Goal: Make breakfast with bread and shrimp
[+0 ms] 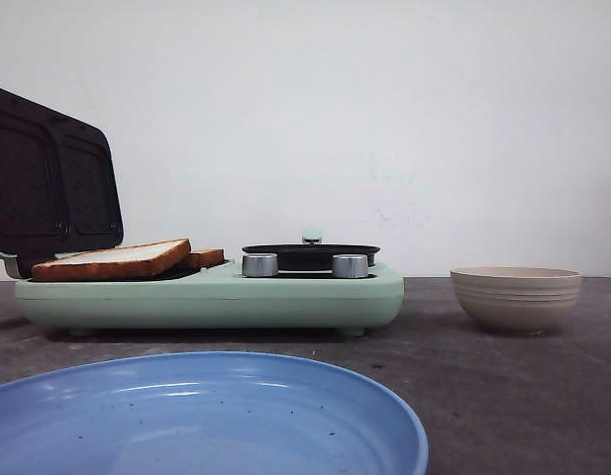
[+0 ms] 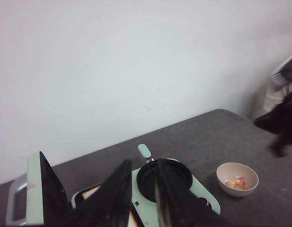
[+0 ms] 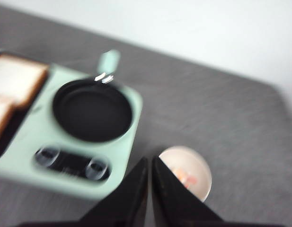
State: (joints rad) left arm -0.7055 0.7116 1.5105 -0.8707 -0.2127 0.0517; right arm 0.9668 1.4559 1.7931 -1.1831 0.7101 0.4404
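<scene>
Two slices of bread lie on the sandwich plate of a mint-green breakfast maker, whose dark lid stands open. They also show in the right wrist view. A small black pan sits empty on the maker's right half. Pink shrimp lie in a beige bowl to the right of the maker. My left gripper is open and empty, high above the maker. My right gripper is shut and empty, above the table between the maker and the bowl. Neither gripper shows in the front view.
A large blue plate lies at the table's front edge, before the maker. Two silver knobs face the front. The pan's mint handle points toward the white back wall. My right arm shows in the left wrist view.
</scene>
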